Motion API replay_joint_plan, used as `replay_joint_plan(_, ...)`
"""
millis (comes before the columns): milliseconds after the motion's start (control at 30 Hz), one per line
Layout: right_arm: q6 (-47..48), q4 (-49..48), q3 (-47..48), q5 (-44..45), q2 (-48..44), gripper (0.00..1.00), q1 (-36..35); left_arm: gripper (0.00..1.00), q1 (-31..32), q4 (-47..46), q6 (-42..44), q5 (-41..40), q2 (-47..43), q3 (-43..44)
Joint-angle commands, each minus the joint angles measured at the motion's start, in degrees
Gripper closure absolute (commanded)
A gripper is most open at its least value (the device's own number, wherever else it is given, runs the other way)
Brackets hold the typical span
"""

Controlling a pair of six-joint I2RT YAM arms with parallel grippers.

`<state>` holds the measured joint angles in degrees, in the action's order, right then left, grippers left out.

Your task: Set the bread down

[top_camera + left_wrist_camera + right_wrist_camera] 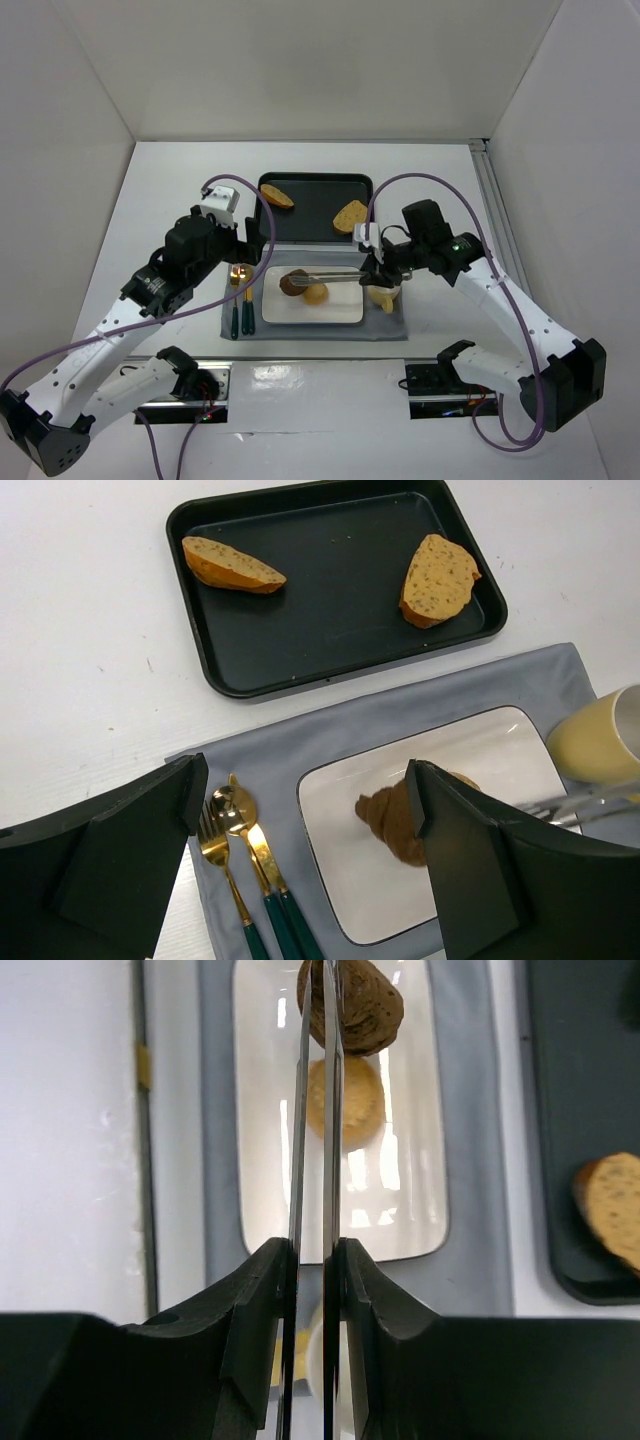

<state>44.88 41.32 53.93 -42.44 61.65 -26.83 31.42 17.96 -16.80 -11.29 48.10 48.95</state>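
White walls and a bare white tabletop are seen all round. Left of centre, the left gripper is spread wide near gold cutlery on a grey mat. Mid-frame, the dark brown bread, rounded and crusty, is seen at the white plate, tongs reaching it, clenched in the right gripper.

No legible txt, labels, brands, nos. or signs on anything in the 3 views.
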Motion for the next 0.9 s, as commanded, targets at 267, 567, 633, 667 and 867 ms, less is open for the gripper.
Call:
replay_joint_plan(267, 1.3, 1.0, -3.0, -4.4, 0.5, 0.68, -0.9, 0.00, -0.2, -2.8, -0.2, -0.9, -1.2, -0.1)
replay_joint_plan(567, 2.4, 2.8, -2.4, -3.3, 0.0, 0.45, -0.9, 0.00, -0.2, -2.8, -0.2, -0.9, -1.2, -0.1)
replay_joint_plan(633, 2.4, 2.8, -1.9, -3.3, -0.6, 0.44, -0.9, 0.00, -0.2, -2.8, -0.2, -0.9, -1.2, -0.1)
replay_joint_plan(667, 2.4, 2.8, -1.9, -3.3, -0.6, 0.44, -0.9, 0.00, -0.2, -2.8, -0.2, -0.9, -1.2, -0.1)
replay_joint_plan(867, 3.5, 4.6, -1.4, -3.3, -0.6, 0.44, -0.9, 0.00, -0.2, -2.8, -0.2, -0.9, -1.2, -0.1)
